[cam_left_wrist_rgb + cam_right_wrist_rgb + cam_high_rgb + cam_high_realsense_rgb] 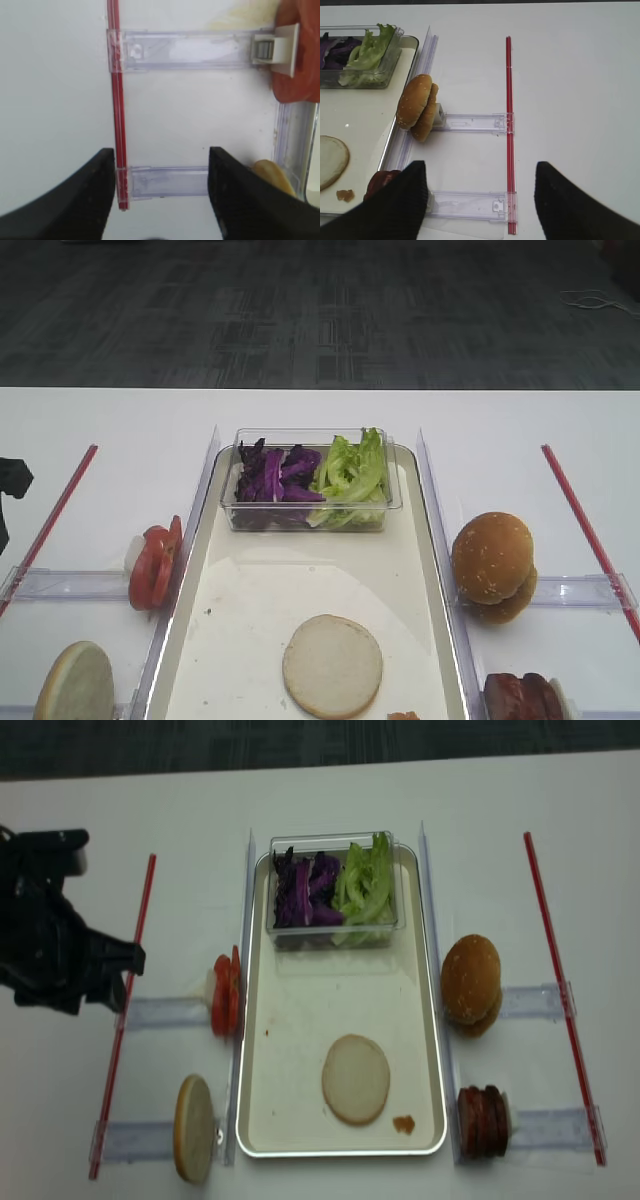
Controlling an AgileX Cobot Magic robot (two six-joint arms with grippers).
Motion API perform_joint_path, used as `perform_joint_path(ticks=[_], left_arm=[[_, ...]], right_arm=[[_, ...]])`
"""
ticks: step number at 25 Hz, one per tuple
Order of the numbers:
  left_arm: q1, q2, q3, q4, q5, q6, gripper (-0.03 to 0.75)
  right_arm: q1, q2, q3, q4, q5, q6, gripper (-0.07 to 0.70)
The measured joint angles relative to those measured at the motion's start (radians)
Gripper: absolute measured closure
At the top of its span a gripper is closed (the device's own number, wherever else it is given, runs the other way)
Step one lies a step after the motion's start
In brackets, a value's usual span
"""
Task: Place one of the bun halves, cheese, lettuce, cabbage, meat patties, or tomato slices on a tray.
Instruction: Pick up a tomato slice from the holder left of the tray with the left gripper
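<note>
Tomato slices [295,55] stand on edge in their clear holder [190,48], ahead and to the right of the left gripper [160,192], whose fingers [87,195] gape empty. To lift one cleanly it should straddle the outermost slice and close gently — the red rod [117,100] between the fingers and a bun half [272,172] near the right fingertip crowd the approach. The right gripper [480,200] spreads wide too, holding nothing, beside the meat patties [382,182]; the tray [250,640] carries one bun half.

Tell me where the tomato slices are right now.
In the overhead view the tomato slices stand on edge just outside the tray's left rim, level with its middle, above the bun half standing on the table's left.
</note>
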State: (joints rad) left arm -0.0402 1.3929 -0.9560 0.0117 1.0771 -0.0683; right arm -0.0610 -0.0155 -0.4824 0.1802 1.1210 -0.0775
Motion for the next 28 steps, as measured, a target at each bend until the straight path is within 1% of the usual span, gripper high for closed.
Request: perform_joint_path(ticks=[6, 8, 13, 19, 24, 28], left_arm=[[0.0, 0.082, -0.051, 0.0, -0.008, 0.0, 0.295], [0.0, 0.097, -0.062, 0.0, -0.02, 0.0, 0.295], [0.0, 0.117, -0.066, -0.002, -0.074, 0.0, 0.315], [-0.004, 0.139, -0.072, -0.026, -0.085, 0.0, 0.335], [-0.057, 0.141, -0.072, -0.034, -0.094, -0.005, 0.336], [-0.116, 0.141, -0.072, -0.034, -0.113, -0.061, 0.337]], right_arm=[[0.0, 0.0, 0.0, 0.0, 0.0, 0.0, 0.163], [0.0, 0.0, 0.0, 0.0, 0.0, 0.0, 0.163], [0.0, 0.0, 0.0, 0.0, 0.0, 0.0, 0.163], [0.0, 0.0, 0.0, 0.0, 0.0, 0.0, 0.163], [0.0, 0.0, 0.0, 0.0, 0.0, 0.0, 0.163], [0.0, 0.0, 0.0, 0.0, 0.0, 0.0, 0.163]])
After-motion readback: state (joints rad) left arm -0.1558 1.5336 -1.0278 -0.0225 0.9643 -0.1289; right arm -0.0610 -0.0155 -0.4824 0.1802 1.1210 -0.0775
